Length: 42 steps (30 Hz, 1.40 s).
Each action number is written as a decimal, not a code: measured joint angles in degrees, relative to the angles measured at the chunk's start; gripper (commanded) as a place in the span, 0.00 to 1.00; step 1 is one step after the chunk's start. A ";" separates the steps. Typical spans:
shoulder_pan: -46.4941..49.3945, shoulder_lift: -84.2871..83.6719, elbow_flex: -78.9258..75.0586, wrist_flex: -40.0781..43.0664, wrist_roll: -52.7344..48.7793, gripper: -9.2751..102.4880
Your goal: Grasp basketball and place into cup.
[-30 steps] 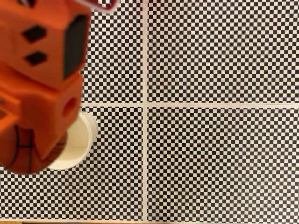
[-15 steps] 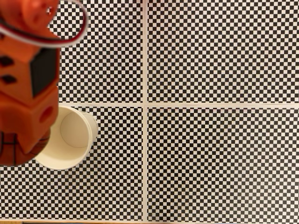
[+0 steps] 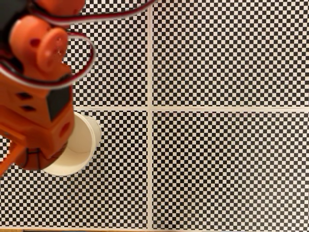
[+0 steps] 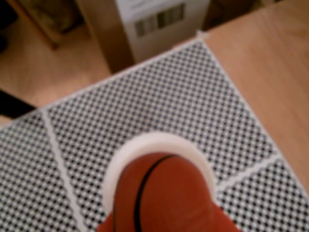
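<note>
In the fixed view my orange gripper (image 3: 35,155) is at the left, shut on the basketball (image 3: 37,160), an orange ball with black seams that peeks out under the gripper body. It hangs over the left part of the cream-white cup (image 3: 79,145), which stands upright with its mouth open. In the wrist view the basketball (image 4: 161,191) fills the lower middle, and the cup's white rim (image 4: 159,140) curves around its top edge. The cup's inside is mostly hidden behind the ball there.
A black-and-white checkered mat (image 3: 222,164) with pale grid lines covers the table. In the wrist view bare wooden tabletop (image 4: 270,63) lies to the right of the mat, and a cardboard box (image 4: 154,24) with a barcode stands beyond its far edge.
The gripper with the ball shifted left, then came back right over the cup's left side. The ball looks smaller now, so it sits lower. The cup has stayed put.
</note>
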 measured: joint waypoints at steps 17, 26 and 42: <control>-0.18 -2.46 -1.49 0.00 0.18 0.08; -0.18 -4.48 -4.66 0.00 0.70 0.08; -0.18 -6.06 -5.98 0.35 0.35 0.29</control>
